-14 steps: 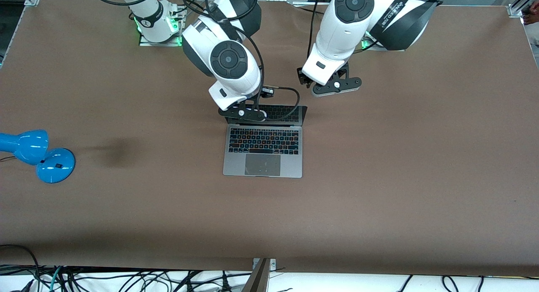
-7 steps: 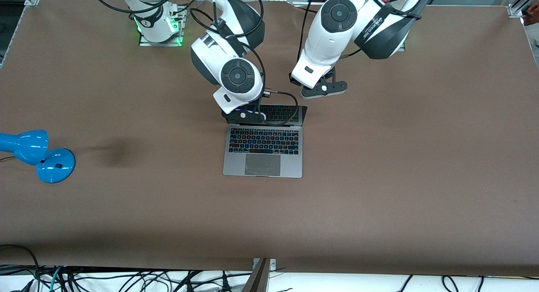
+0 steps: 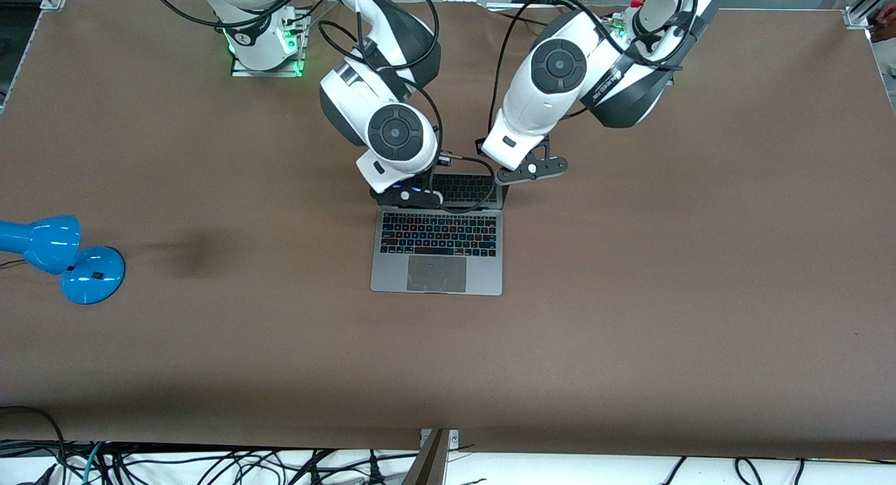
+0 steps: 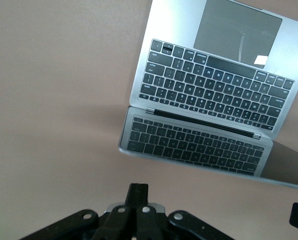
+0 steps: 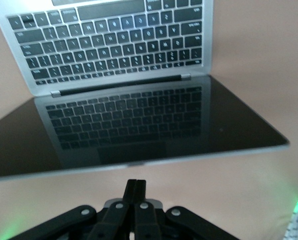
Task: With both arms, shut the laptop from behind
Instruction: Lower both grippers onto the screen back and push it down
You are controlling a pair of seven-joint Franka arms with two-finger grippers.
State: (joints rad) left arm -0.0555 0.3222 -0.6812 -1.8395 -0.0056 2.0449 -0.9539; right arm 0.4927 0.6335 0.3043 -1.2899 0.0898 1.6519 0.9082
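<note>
MacBook laptop (image 3: pixel 437 250) table ctr, lid open | R gripper (image 3: pixel 409 194) fingers together, empty, at lid top edge, 11 o'clock of keyboard, to push | L gripper (image 3: pixel 532 169) fingers together, empty, at lid's 1 o'clock corner | blue lamp (image 3: pixel 59 257) 9 o'clock, clear of work.

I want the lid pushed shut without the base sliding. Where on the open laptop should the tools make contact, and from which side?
Contact the lid's top edge near its two corners, coming from the bases' side. The laptop stands open, screen tilted toward the arms; the right tool and left tool hover above that edge, fingers together, so both can press it toward the keyboard.
</note>
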